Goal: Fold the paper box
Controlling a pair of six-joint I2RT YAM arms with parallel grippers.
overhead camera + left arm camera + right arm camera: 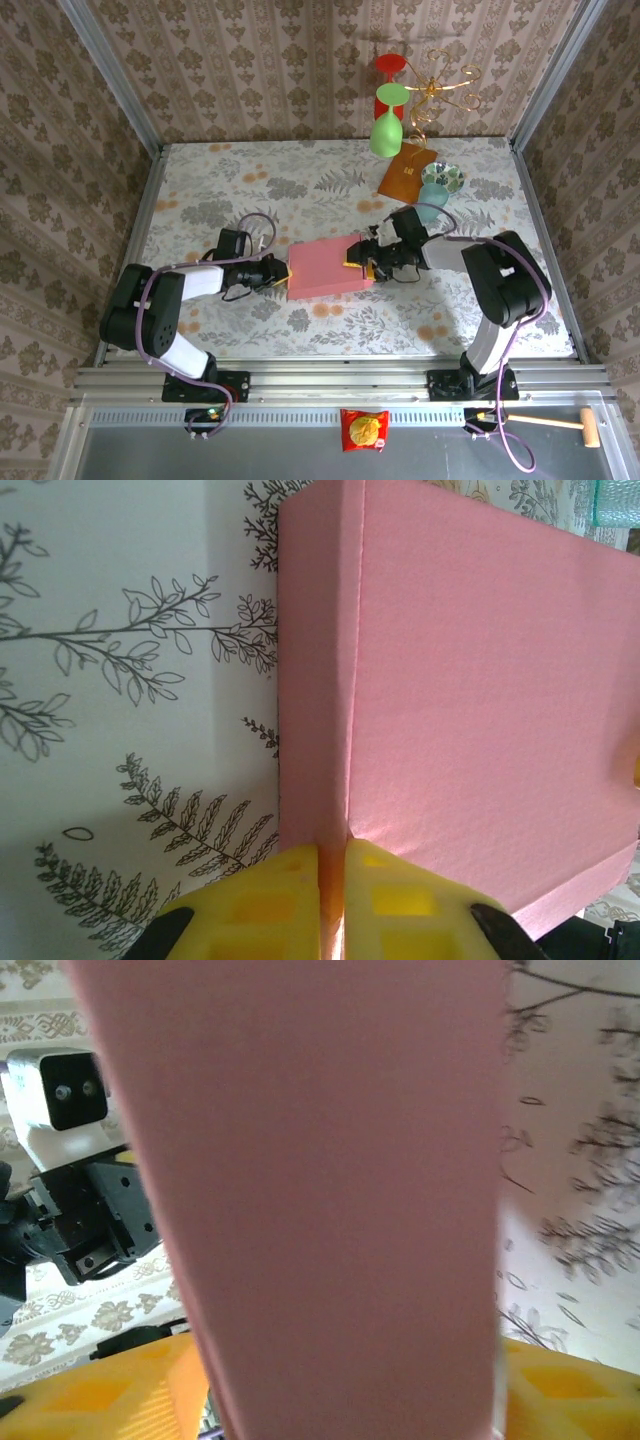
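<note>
The paper box [325, 268] is a pink slim rectangle lying flat in the middle of the table. My left gripper [283, 272] is at its left end, shut on a narrow folded pink side strip [315, 680] that runs between the yellow fingers [250, 910]. The box's broad top face [480, 680] stretches away to the right. My right gripper [362, 264] is at the box's right end, turned on its side. In the right wrist view a blurred pink panel [320, 1160] fills the gap between the yellow fingers [100, 1395], and the right gripper [350, 1390] is still open, closing around it.
An orange-brown flat packet [407, 170] lies at the back right beside a teal glass dish [438, 185]. A green goblet [386, 135] and a gold wire stand [440, 85] are behind them. Off the table in front lie a snack packet [364, 430] and a wooden mallet [560, 423].
</note>
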